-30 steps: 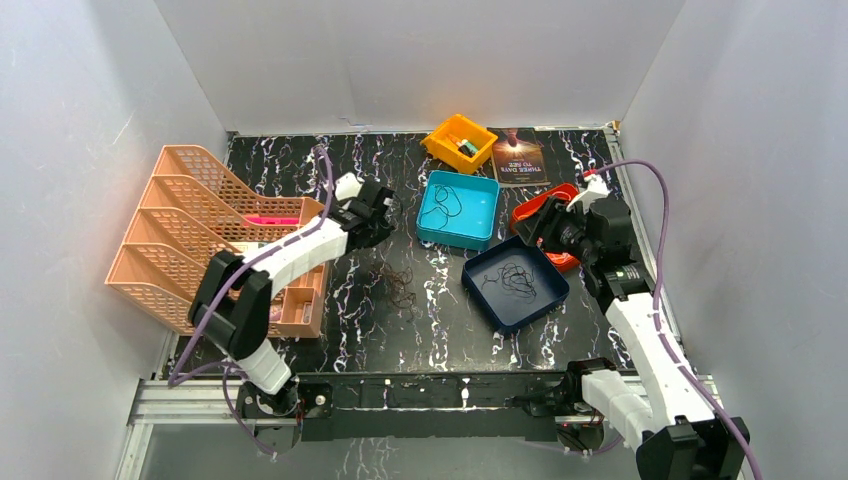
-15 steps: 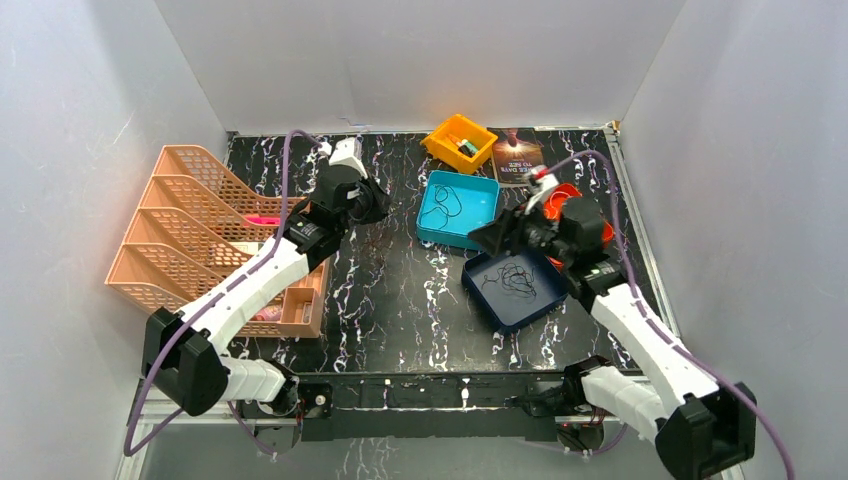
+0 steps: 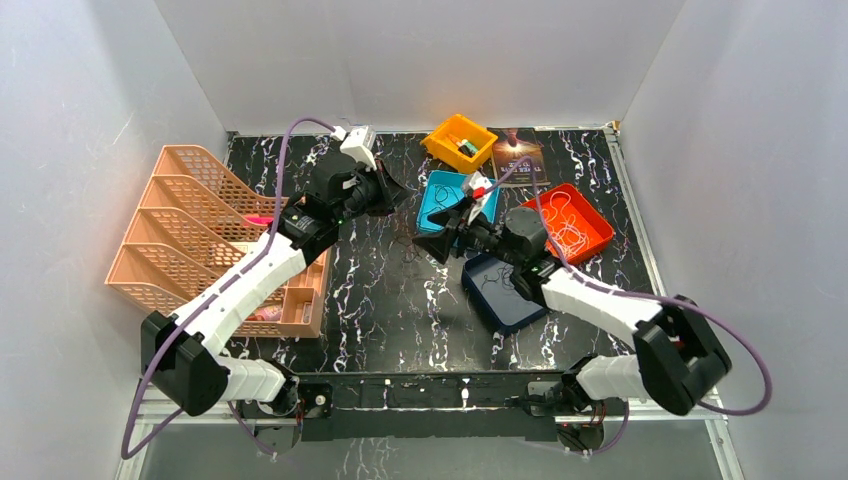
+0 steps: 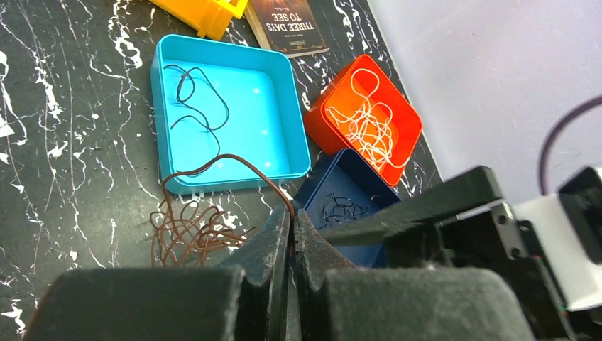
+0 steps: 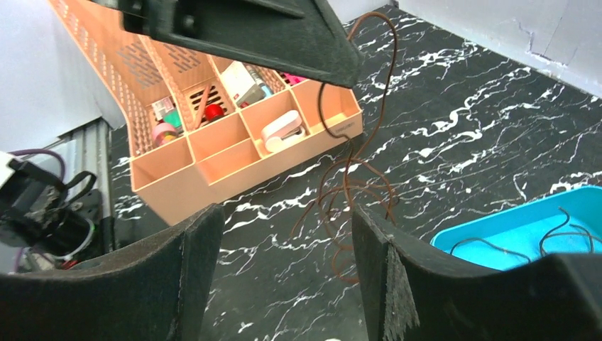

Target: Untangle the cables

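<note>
Cables (image 4: pixel 188 231) sit in four spots. The reddish-brown cable (image 4: pixel 234 160) is pinched at one strand in the left end effector (image 4: pixel 291 213), whose jaws are fully closed on it. It is held above the table (image 4: pixel 78 142), just left of the teal tray (image 4: pixel 263 121). Its loops hang below; cannot tell if they touch the table.

The right end effector (image 5: pixel 284 234) stands wide and holds nothing. It faces the hanging loops, which show between its fingers in the right wrist view.

A black cable (image 4: pixel 202 99) lies in the teal tray. A white cable (image 4: pixel 369 131) lies in the red tray (image 4: pixel 321 131). A dark cable (image 4: pixel 341 209) lies in the navy tray (image 4: pixel 341 177).

The book (image 4: pixel 287 25) behind the trays reads "THREE DAYS TO SEE". A peach organizer (image 5: pixel 234 156) is at the table's left.
</note>
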Controlling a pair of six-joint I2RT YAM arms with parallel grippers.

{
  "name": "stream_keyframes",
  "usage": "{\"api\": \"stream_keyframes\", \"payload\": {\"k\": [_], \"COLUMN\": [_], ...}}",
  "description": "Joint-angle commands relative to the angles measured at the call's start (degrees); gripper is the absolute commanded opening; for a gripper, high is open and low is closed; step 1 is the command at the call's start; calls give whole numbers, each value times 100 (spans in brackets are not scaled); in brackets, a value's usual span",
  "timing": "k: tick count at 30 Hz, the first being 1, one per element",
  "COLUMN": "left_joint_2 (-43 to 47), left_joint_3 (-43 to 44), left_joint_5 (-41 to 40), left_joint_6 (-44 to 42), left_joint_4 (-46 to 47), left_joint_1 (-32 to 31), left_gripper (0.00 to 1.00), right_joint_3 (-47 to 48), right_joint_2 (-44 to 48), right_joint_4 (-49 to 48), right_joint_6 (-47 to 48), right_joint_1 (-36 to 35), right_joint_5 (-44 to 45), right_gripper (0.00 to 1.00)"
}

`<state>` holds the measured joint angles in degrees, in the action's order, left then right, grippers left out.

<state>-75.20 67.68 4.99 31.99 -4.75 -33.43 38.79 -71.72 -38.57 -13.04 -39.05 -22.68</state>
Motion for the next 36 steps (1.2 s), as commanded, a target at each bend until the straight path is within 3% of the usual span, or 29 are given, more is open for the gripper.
{"api": "stream_keyframes", "payload": {"k": [1, 11, 20, 30, 36], "left_joint_2": [322, 518, 535, 713, 700], "left_joint_3": [253, 285, 476, 1134, 1599], "left_joint_5": [272, 472, 727, 609, 424], "left_joint_6": [-74, 68, 320, 337, 160], "left_joint_4": [-88, -158, -125, -402, -540], "left_joint_1": [24, 25, 23, 29, 23], "left_gripper": [0, 0, 0, 0, 0], "right_joint_3": [60, 507, 1085, 1015, 881], "right_joint_2": [-519, -1905, -2901, -3455, -3445], "right_joint_4": [-1863, -3380, -3898, -3459, -2849], "right_joint_6": [171, -89, -175, -377, -451], "right_joint_1": [-36, -200, -367, -447, -546], "right_joint_5": [145, -35, 244, 215, 48], "right_gripper": [74, 70, 66, 39, 28]}}
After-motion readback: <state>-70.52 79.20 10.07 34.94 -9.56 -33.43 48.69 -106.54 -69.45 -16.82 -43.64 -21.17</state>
